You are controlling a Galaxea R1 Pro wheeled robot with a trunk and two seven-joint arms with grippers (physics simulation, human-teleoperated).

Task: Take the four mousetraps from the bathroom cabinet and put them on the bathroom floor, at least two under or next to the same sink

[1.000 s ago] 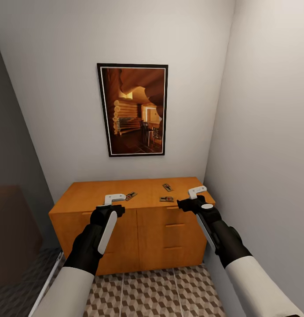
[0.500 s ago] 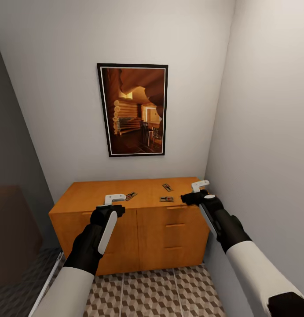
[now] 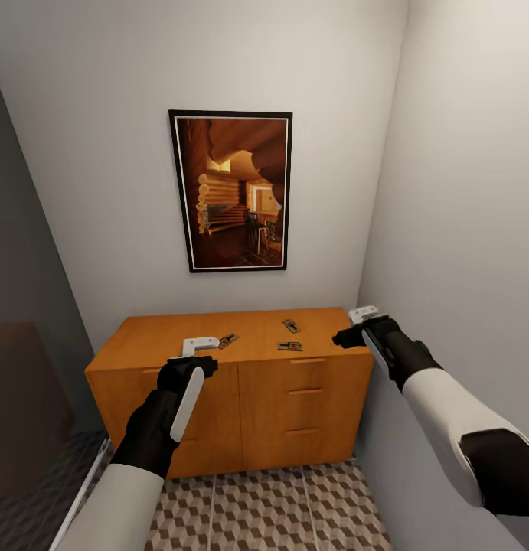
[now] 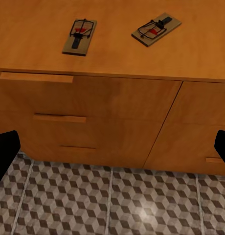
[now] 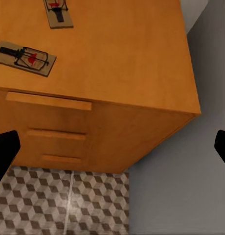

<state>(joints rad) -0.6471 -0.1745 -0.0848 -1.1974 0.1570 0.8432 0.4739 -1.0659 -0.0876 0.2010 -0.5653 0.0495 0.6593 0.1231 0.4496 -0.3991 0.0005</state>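
The orange-brown cabinet [image 3: 218,383] stands against the back wall. Three mousetraps lie flat on its top: one [image 3: 228,340] near the middle and two [image 3: 292,325] [image 3: 290,346] further right. My left gripper [image 3: 200,343] hovers open over the cabinet's front edge, just left of the middle trap. Its wrist view shows two mousetraps [image 4: 79,36] [image 4: 156,29] beyond the fingers. My right gripper [image 3: 364,314] is open over the cabinet's right end, near the wall. Two mousetraps [image 5: 25,58] [image 5: 58,12] show in the right wrist view. The cube-patterned bathroom floor [image 3: 256,505] lies below. The sink is out of view.
A framed picture [image 3: 230,191] hangs above the cabinet. The grey right wall [image 3: 463,229] runs close beside my right arm. A dark panel [image 3: 19,344] closes in the left side. The cabinet has drawer fronts with bar handles [image 4: 59,118].
My right arm has swung to the right and up, from the cabinet's front right corner to its right end by the wall. The left arm and the traps have not moved.
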